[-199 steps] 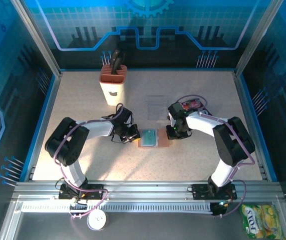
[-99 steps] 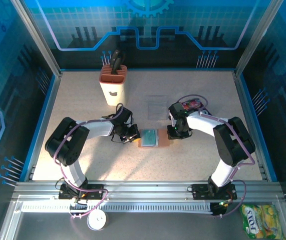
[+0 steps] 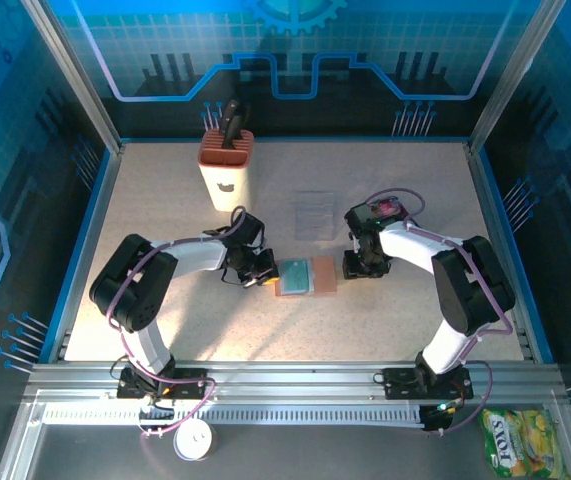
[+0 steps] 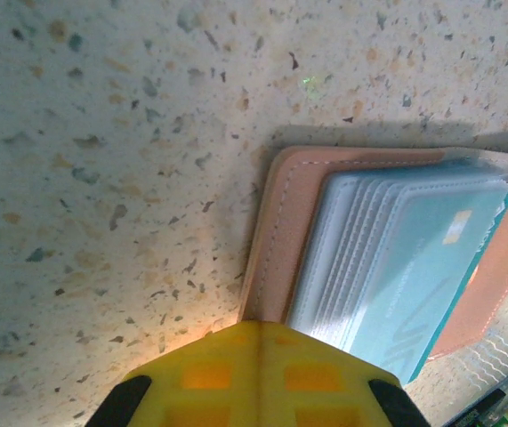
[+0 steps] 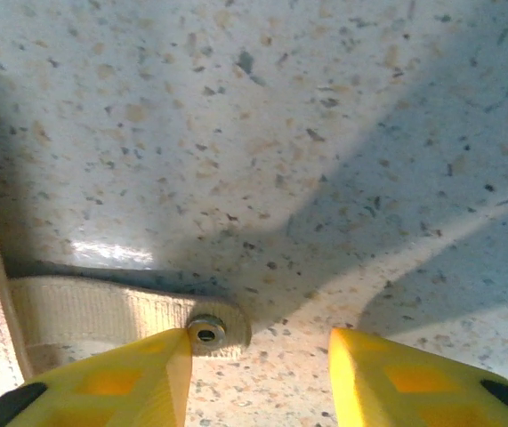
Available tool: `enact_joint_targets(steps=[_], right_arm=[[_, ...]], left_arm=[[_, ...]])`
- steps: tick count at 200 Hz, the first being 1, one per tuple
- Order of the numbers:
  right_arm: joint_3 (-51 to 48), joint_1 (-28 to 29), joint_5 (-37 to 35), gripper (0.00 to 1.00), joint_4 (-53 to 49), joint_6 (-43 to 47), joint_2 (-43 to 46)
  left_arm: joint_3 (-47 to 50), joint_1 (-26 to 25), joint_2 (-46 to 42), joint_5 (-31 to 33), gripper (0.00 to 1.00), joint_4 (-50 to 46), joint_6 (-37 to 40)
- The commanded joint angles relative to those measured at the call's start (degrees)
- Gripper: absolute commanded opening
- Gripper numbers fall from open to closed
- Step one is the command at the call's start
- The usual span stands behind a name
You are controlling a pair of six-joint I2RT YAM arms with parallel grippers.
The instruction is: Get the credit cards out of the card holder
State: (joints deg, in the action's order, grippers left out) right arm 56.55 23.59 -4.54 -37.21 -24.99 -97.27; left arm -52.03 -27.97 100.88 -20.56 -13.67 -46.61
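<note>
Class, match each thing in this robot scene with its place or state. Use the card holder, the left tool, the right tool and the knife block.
Things:
1. card holder
2. left tool
3. right tool
4. knife block

Places or states:
a. open
b. standing upright at the back left
c. shut
d. lying open between the tools, a teal card showing

Pairs: 1-d, 2-c, 3-a, 4-b

There was one card holder [image 3: 323, 278], showing one teal credit card [image 4: 414, 267]. There were also one knife block [image 3: 226, 172] and one clear tray [image 3: 314, 214].
</note>
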Motion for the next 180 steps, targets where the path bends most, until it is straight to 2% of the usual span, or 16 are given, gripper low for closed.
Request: enact_joint_targets(steps=[1,95,133,180], right_arm=[[-0.5,-0.8,-2.6,0.46,-2.9,-0.1,0.5],[3.6,1.2,-0.8,0.44,-7.8,-0.9,6.6],[8.2,4.5,1.9,0.43,-8.8,-2.5,7.6],[16.3,10.8,2.8,0.42,-10.0,-3.7,3.3]], left_arm=[[-0.6,0.2,-0.2,2.0,0.04,-5.9,0.4],[-4.4,0.1,0.5,1.0,0.07,-6.0,3.1],[-4.8,0.1,1.4,1.4,0.07,-5.9,4.0],[-5.2,0.1,2.5,1.5,0.07,-6.0,4.9]])
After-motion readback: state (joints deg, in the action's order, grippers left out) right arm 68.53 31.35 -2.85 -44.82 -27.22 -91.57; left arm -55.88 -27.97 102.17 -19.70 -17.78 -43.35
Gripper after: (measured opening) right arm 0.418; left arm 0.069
